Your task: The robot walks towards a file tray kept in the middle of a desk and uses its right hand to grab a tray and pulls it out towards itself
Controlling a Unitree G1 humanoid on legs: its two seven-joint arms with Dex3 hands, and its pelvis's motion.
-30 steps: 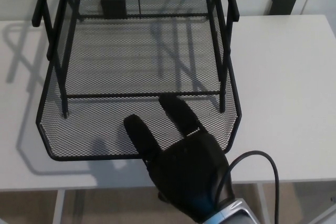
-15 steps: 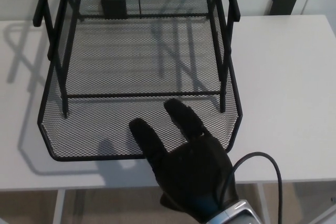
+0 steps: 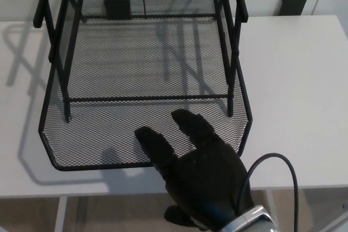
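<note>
Desk (image 3: 293, 80), white, carries a black wire-mesh file rack (image 3: 51, 20) whose uprights stand toward the back. Its lowest tray (image 3: 109, 129) sits drawn forward, its front rim close to the near edge of the desk and its mesh floor bare. Right of centre, the right hand (image 3: 201, 175) comes in from the bottom of the view. Two fingers (image 3: 155, 144) reach over the tray's front rim and lie spread apart on the mesh inside; the thumb is below the palm, clear of the rim, so the rim is not pinched. A black cable (image 3: 283, 172) loops off the wrist at the far right.
</note>
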